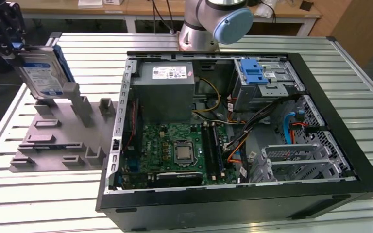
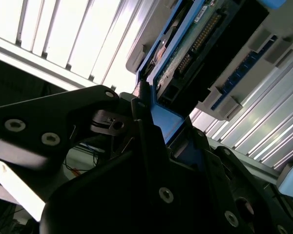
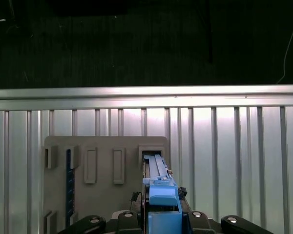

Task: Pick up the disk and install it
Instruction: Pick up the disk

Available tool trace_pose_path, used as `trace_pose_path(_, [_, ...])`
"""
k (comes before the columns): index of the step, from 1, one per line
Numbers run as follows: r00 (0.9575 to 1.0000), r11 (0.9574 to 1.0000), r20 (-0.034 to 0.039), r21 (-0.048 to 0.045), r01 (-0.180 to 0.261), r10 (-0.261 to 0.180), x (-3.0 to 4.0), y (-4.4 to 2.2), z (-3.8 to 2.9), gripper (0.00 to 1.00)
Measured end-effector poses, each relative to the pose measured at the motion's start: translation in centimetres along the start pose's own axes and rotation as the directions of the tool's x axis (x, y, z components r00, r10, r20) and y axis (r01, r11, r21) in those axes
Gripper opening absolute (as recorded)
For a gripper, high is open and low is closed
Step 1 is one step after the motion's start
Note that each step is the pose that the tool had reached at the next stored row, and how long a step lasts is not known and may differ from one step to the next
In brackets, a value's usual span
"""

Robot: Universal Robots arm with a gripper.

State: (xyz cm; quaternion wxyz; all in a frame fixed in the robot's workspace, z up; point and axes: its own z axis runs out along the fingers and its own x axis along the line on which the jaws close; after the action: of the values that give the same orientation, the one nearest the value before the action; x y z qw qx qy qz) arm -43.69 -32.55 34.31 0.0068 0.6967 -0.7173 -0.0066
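The disk, a silver drive with a white-and-blue label in a blue caddy, stands upright at the exterior view's far left. Its lower end is at the posts of the grey holder; I cannot tell whether it still sits in a slot. My black gripper is shut on the disk's upper end. In the first wrist view the disk is edge-on, running from my gripper toward a holder slot. In the second wrist view the blue caddy sits between my black fingers.
An open black computer case lies on the slatted metal table, to the exterior view's right of the holder. Inside are a grey power supply, a motherboard and a drive bay with a blue latch. The arm's base stands behind the case.
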Motion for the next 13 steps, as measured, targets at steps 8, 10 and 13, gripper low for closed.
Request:
trace_pose_path(8, [1.0000,1.0000,0.0001,0.0000,0.000,0.000,0.00,0.01,-0.54,0.36])
trace_pose_path(10, [1.0000,1.0000,0.0000,0.0000,0.000,0.000,0.00,0.01,-0.66,0.36])
trace_pose_path(13, [1.0000,1.0000,0.0001,0.0000,0.000,0.000,0.00,0.02,-0.82,0.36])
